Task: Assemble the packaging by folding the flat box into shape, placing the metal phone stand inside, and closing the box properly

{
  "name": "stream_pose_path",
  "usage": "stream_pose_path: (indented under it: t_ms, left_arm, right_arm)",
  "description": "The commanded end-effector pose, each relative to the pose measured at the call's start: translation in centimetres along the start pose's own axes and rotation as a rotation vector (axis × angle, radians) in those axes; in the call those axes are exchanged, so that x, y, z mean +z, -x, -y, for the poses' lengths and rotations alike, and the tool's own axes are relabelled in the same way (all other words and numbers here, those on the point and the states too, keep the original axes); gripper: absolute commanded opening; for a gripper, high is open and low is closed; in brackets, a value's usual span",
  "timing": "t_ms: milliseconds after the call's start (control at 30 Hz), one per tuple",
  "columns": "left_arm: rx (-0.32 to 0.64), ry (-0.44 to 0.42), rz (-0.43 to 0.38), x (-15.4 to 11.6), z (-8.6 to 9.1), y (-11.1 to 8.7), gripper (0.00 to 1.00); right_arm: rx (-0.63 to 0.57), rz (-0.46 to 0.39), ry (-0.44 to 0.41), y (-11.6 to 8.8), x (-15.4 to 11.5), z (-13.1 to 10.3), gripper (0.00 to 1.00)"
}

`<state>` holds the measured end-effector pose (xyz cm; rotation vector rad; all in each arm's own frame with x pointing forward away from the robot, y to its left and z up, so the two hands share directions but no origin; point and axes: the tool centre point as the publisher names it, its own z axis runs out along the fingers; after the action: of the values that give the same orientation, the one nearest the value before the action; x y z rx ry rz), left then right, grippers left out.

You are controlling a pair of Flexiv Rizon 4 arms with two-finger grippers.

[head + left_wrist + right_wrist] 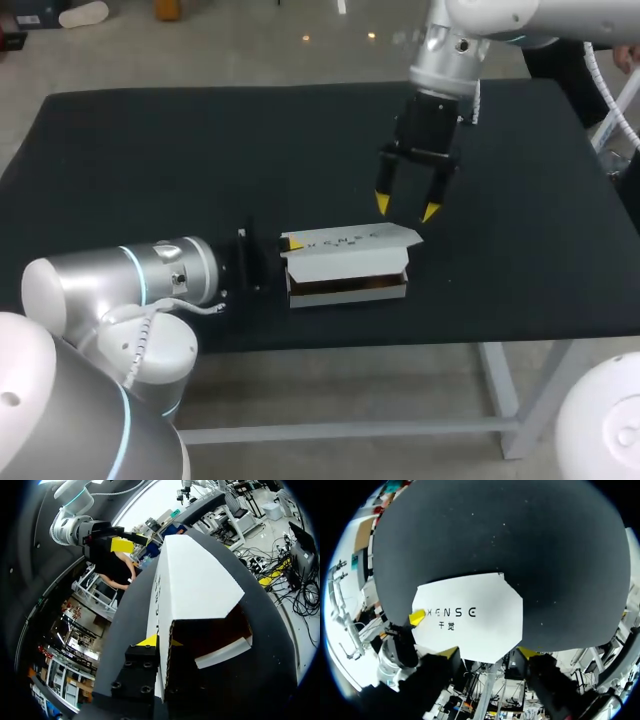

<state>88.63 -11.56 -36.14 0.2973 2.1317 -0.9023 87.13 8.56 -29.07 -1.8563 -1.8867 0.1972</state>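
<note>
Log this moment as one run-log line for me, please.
box: formed, lid ajar | left hand: shut on box end | right hand: open, above box

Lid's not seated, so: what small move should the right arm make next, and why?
Probably lower the open right gripper onto the lid and press it down: the lid stands raised over the box, brown inside showing, with the gripper above its far edge.
</note>
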Motion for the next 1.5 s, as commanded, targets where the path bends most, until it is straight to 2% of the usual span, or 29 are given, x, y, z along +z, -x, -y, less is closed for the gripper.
stream_pose_path:
  t_ms: [33,467,767,967,1233,1367,1500]
  left_arm:
    - [0.011,-0.002,0.022,0.7,-0.4,-1.0,0.00]
    - [0.020,-0.006,0.029,0.5,-0.6,-0.8,0.00]
    - [0.025,-0.021,0.029,0.3,-0.7,-0.7,0.00]
    - [0.025,-0.030,0.030,0.2,-0.6,-0.7,0.00]
    - [0.032,-0.034,0.035,-0.1,-0.7,-0.7,0.00]
    - [0.030,-0.034,0.046,-0.3,-0.7,-0.7,0.14]
    - [0.028,-0.035,0.051,-0.4,-0.7,-0.6,0.20]
  right_arm:
    - [0.004,0.003,0.006,-0.2,0.8,0.0,0.69]
    - [0.008,-0.014,0.013,0.0,3.1,-0.1,0.49]
    - [0.011,-0.007,0.043,0.4,3.6,0.1,0.49]
    - [-0.004,-0.031,0.047,0.7,4.1,-0.2,0.50]
    - [-0.013,-0.048,0.053,0.9,4.5,-0.4,0.45]
    - [-0.016,-0.050,0.057,0.9,4.6,-0.4,0.43]
    - [-0.021,-0.051,0.061,0.9,4.7,-0.4,0.42]
